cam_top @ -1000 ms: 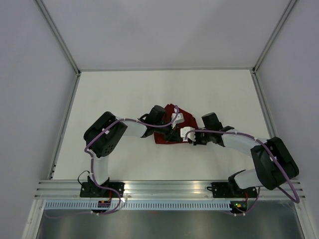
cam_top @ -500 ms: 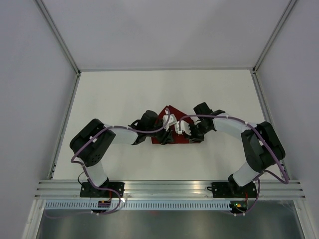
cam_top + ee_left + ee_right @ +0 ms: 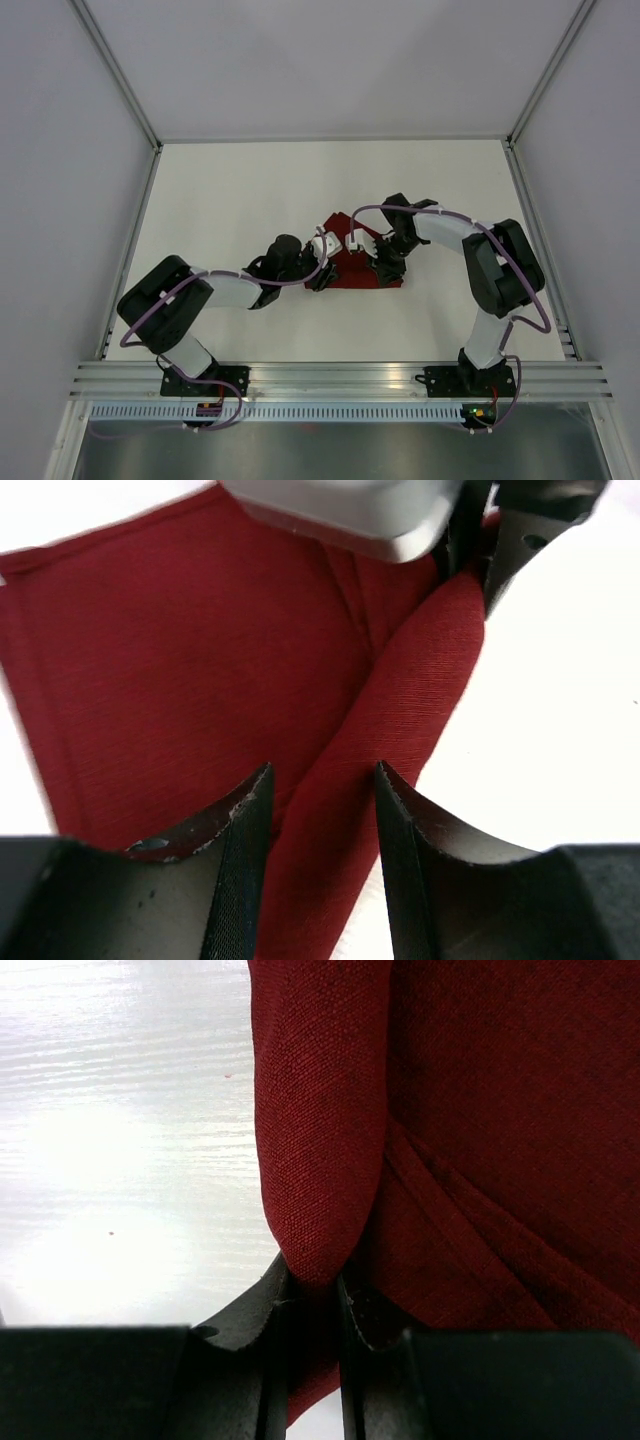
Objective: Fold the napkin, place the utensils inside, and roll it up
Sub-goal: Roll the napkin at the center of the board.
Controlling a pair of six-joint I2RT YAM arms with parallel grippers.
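Observation:
The maroon napkin [image 3: 352,268] lies mid-table, folded, with its near edge rolled into a tube [image 3: 420,670]. My left gripper [image 3: 328,276] is at the roll's left end. In the left wrist view it [image 3: 320,780] is open, its fingers either side of the roll, with table showing by the right finger [image 3: 400,850]. My right gripper [image 3: 380,268] is at the roll's right end. In the right wrist view it [image 3: 312,1275] is shut, pinching the rolled fold of the napkin [image 3: 320,1120]. The right gripper's black fingers [image 3: 530,520] show at the far end in the left wrist view. The utensils are hidden.
The white table [image 3: 230,190] is bounded by aluminium rails at the left [image 3: 130,250], right [image 3: 535,240] and near side [image 3: 340,378]. Both arm bases sit on the near rail. White walls stand behind.
Both arms have shifted. The left gripper moved toward the near left, the right gripper hardly at all. The napkin has kept about the same shape and width.

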